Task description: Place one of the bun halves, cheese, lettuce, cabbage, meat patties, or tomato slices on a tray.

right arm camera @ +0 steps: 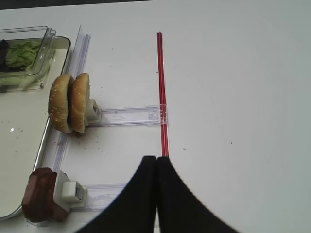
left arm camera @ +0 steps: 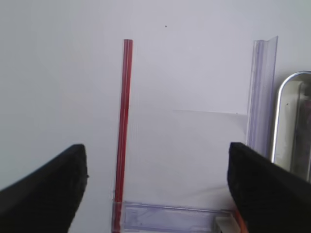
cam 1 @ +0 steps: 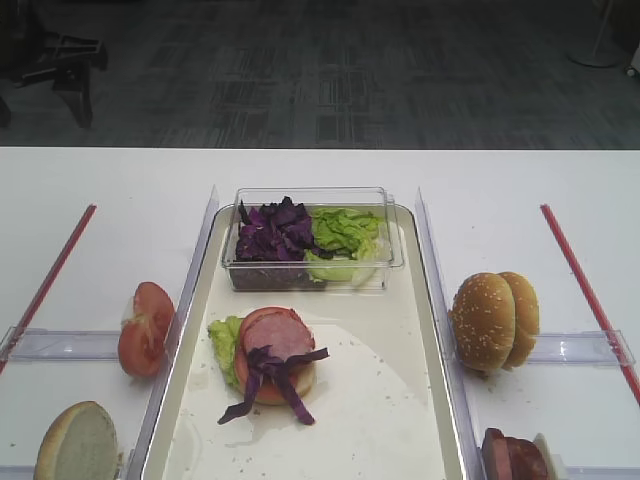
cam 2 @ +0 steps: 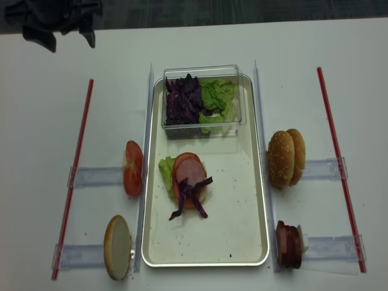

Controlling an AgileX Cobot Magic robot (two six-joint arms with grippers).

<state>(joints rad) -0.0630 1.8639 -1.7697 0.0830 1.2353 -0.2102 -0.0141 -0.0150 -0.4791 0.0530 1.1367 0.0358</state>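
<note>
The silver-rimmed tray carries a stack of lettuce, a meat slice and cabbage strips. Tomato slices stand left of the tray, and one bun half stands nearer the front. Two bun halves and the meat patties stand on the right. Cheese is out of view. My right gripper is shut and empty above bare table, right of the patties. My left gripper is open and empty over the table, left of the tray rim.
A clear plastic box at the tray's far end holds purple cabbage and lettuce leaves. Red strips run along both sides. Clear plastic rails hold the food upright beside the tray.
</note>
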